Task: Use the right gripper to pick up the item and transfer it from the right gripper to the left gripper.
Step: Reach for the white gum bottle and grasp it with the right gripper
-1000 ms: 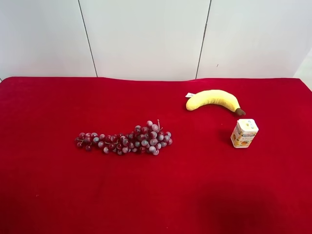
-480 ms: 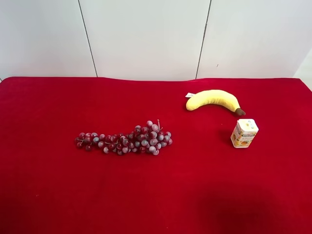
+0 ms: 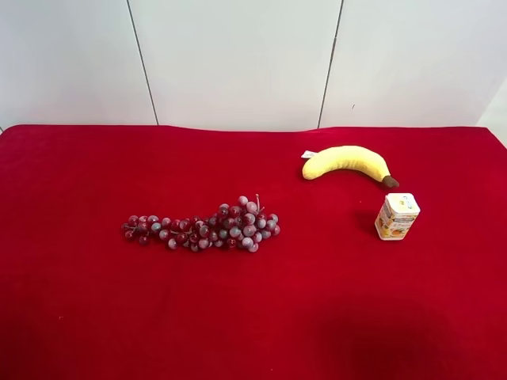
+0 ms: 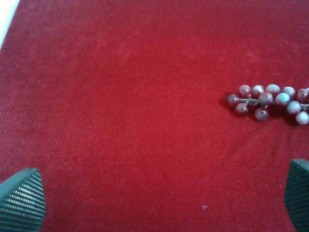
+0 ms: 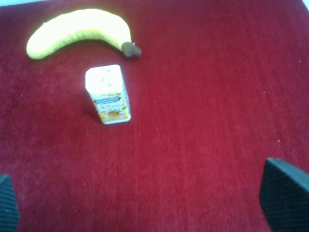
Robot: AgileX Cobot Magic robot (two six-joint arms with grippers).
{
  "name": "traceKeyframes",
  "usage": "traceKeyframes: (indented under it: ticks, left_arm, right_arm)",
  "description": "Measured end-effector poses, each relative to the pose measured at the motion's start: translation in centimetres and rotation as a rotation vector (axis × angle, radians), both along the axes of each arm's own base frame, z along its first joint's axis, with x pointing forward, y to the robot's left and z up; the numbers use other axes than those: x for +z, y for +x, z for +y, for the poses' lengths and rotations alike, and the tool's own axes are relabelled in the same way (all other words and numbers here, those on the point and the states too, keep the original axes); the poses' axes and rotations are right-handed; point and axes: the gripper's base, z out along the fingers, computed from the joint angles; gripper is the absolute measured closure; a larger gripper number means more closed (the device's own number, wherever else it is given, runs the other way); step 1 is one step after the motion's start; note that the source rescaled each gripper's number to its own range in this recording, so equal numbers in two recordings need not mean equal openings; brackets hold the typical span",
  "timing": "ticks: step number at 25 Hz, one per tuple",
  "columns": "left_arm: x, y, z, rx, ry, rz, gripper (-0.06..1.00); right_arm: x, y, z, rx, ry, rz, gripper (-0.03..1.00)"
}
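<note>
A: What takes up most of the scene?

B: A red cloth [image 3: 238,317] spread over the whole table, with a white panelled wall [image 3: 238,63] behind it.

A: And what lies on the cloth?

B: Three things. The largest is the grapes [image 3: 202,227], a dark red bunch lying lengthwise, a little to the exterior high view's left of centre. Well apart from it, on that view's right and nearer the wall, lies the banana [image 3: 346,161]. It is curved, with its brown stem end towards the view's right.

A: Where is the carton?

B: The carton [image 3: 397,216] stands upright on the cloth near the banana's brown end, on the camera's side of it, and the two do not touch. Its top is white and its front face carries an orange fruit picture. Nothing grips it.

A: How is the right gripper?

B: The right gripper [image 5: 145,200] is over bare cloth with its jaws spread wide, released, and only cloth shows between them. In its wrist view the carton and the banana lie ahead, well clear of the jaws.

A: And the left gripper?

B: The left gripper [image 4: 159,198] is also spread wide and empty over bare cloth. One end of the grapes shows ahead of it, off to one side and apart from both jaws.
</note>
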Motion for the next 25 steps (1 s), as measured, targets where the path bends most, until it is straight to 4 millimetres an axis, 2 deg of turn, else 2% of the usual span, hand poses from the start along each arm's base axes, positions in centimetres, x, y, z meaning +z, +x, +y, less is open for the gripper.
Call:
traceKeyframes:
  ticks: [5,9,12,16,21,25]
  left_arm:
    - [0.0,0.0,0.0,0.000,0.000,0.000,-0.06]
    - [0.0,0.0,0.0,0.000,0.000,0.000,-0.06]
    - [0.0,0.0,0.0,0.000,0.000,0.000,-0.06]
    - [0.0,0.0,0.0,0.000,0.000,0.000,-0.06]
    - [0.0,0.0,0.0,0.000,0.000,0.000,-0.06]
    - [0.0,0.0,0.0,0.000,0.000,0.000,-0.06]
  right_arm:
    - [3.3,2.5,-0.3,-0.014,-0.023,0.112,-0.02]
    - [5.8,6.0,-0.5,-0.014,-0.019,0.191,-0.02]
    - [6.7,9.2,-0.5,-0.006,-0.018,0.272,-0.02]
    - [6.2,13.7,0.1,0.048,-0.025,0.414,-0.02]
    - [4.0,19.1,1.0,0.076,-0.017,0.597,-0.02]
    - [2.3,22.6,1.3,0.077,-0.007,0.697,-0.02]
